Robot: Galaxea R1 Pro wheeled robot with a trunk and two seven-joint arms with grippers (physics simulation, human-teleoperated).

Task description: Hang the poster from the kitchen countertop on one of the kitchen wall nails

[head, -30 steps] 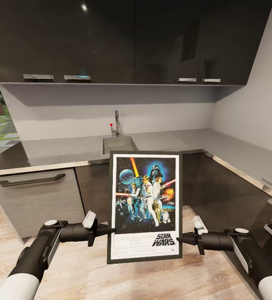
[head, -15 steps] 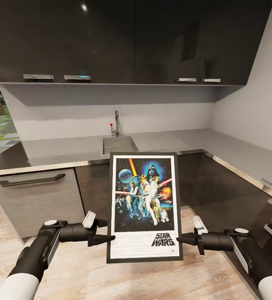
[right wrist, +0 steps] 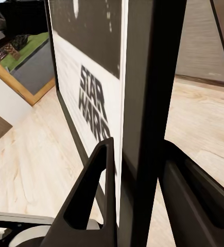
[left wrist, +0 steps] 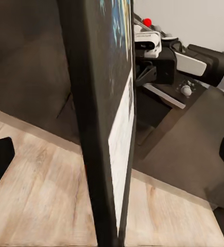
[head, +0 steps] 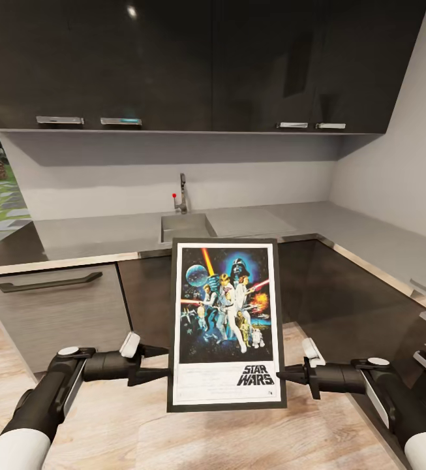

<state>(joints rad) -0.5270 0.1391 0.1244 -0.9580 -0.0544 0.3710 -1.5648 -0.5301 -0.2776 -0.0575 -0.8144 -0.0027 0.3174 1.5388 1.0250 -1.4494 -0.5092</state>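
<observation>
Now, item by item. Poster (head: 226,324): upright, held in the air in front of the dark base cabinets, clear of the kitchen countertop (head: 108,235); lower right frame edge pinched between the fingers of my right end effector (head: 282,376), confirmed in the right wrist view, where both fingers (right wrist: 93,195) clamp the frame.

Left end effector (head: 164,363): over the last second it has let go and drawn back from the poster's left edge; its fingers now stand apart, tips just beside the frame with a gap showing. In the left wrist view the frame edge (left wrist: 88,128) sits between spread fingertips, untouched.

Meaning, as I judge it: the poster hangs from one grip only, so it may swing or twist in transit. No wall nail in sight yet; hanging not yet begun.
</observation>
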